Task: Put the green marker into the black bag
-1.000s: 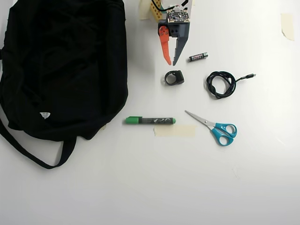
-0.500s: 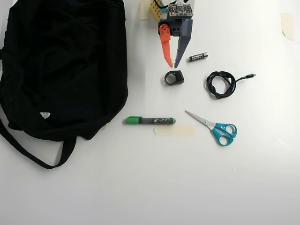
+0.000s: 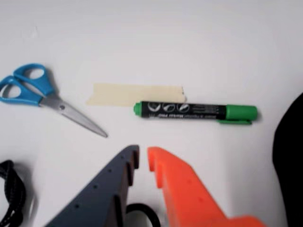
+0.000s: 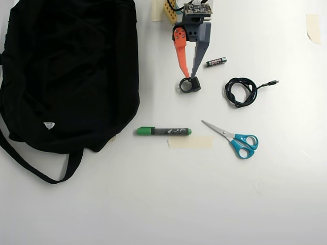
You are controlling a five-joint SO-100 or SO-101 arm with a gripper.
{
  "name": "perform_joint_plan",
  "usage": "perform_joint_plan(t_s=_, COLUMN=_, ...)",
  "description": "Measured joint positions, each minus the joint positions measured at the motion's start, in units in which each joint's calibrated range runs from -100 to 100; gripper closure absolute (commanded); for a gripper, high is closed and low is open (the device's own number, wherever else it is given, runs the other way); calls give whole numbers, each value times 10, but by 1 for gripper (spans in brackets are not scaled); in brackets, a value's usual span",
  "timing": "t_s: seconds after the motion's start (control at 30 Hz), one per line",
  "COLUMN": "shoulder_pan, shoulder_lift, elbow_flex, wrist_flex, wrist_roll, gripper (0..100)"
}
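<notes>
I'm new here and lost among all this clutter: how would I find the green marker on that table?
In the overhead view, start from the big black bag filling the left side. Just right of its lower edge lies the green marker, flat and crosswise, partly along a strip of beige tape. Its bright green cap and dark printed barrel set it apart from the blue-handled scissors to its right.

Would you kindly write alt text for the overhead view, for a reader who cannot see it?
A green marker lies on a white table, untouched, beside a large black bag at left. The gripper, slightly open, hangs above it near a small black ring; a battery, a coiled cable and blue scissors lie at right.
</notes>
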Motion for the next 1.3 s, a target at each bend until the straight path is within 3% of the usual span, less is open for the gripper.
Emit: perform_joint_plan(t_s=1.3, shoulder_pan=0, shoulder_lift=225, elbow_flex=-230, wrist_flex=-82, wrist_roll=0, gripper=98)
